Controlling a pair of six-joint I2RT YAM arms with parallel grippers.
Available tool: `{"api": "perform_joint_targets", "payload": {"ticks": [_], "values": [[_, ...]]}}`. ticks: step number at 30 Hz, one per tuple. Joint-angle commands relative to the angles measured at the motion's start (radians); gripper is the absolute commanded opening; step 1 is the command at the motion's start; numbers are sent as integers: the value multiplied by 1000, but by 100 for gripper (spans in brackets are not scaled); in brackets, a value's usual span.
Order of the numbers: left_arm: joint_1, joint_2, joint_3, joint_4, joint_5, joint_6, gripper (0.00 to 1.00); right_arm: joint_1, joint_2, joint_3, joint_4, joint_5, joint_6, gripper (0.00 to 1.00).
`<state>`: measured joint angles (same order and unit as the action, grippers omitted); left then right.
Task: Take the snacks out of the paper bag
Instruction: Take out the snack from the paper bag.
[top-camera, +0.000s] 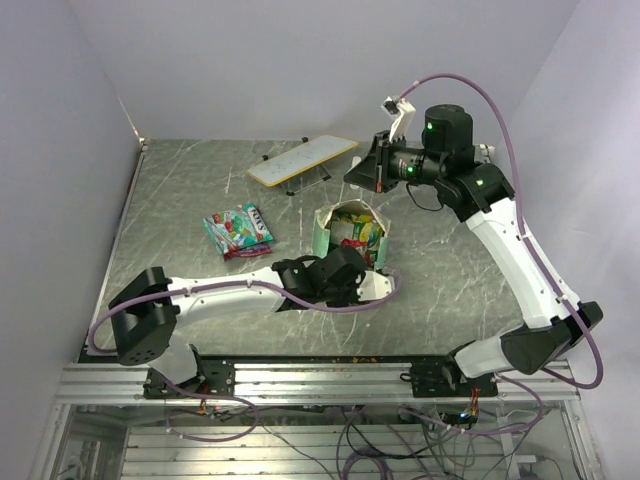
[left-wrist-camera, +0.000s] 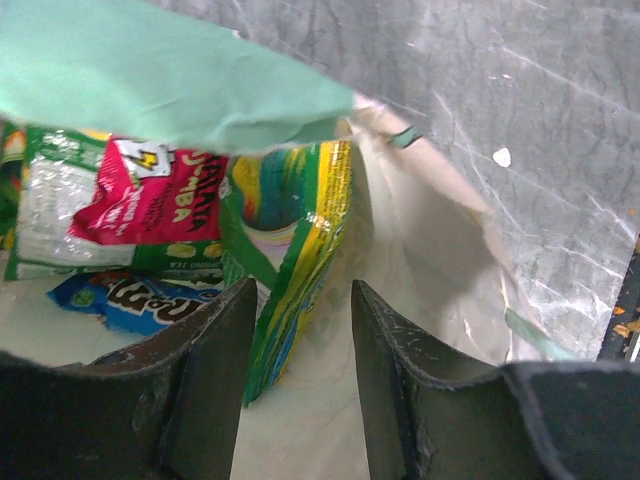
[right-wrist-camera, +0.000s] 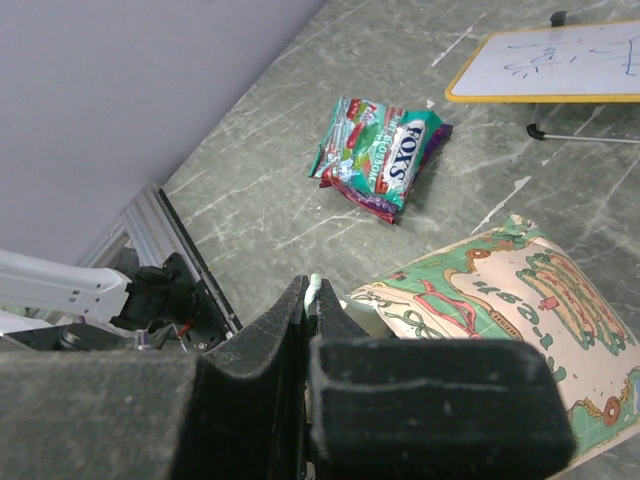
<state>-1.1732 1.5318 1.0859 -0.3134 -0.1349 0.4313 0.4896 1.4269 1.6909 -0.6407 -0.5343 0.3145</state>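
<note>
Grey-green marbled tabletop with pale walls on three sides is where I work. The paper bag sits about mid-table, a little toward the right edge, with its mouth tipped toward the near edge. A small pile of packets lies outside it, on the side of the left edge. A white board on black legs stands near the far edge.

My left gripper is inside the bag's mouth with its fingers spread apart and nothing pinched. A green-and-yellow packet stands on edge right between them. Its long axis runs away from my jaws, deeper into the bag, so its thin side faces the gap. A red-pink packet and a blue one lie farther in, off toward the left finger.

My right gripper hangs on the far side of the bag. Its fingers are pressed together on a thin mint-green sliver, held up clear of the bag.

The left arm is plainly the nearer one. I judge the next move is simply to close on the upright packet and draw back toward the near edge. The risk is catching the bag's cream lining beside the right finger.
</note>
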Motion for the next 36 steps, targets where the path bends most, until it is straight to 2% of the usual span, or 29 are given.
{"api": "perform_joint_targets", "payload": {"ticks": [1, 11, 14, 18, 22, 36], "values": [[22, 31, 29, 23, 52, 37, 55, -19, 0, 40, 20, -4, 13, 0], [45, 129, 63, 58, 2, 70, 56, -25, 2, 50, 27, -10, 21, 0], [51, 138, 68, 72, -16, 65, 50, -28, 6, 61, 21, -12, 19, 0], [52, 122, 85, 67, -22, 55, 30, -32, 9, 72, 10, -11, 7, 0], [52, 102, 108, 37, -23, 52, 20, -38, 5, 69, 9, -12, -5, 0], [52, 38, 263, -120, -11, -19, 15, -69, 17, 48, -10, -63, -65, 0]]}}
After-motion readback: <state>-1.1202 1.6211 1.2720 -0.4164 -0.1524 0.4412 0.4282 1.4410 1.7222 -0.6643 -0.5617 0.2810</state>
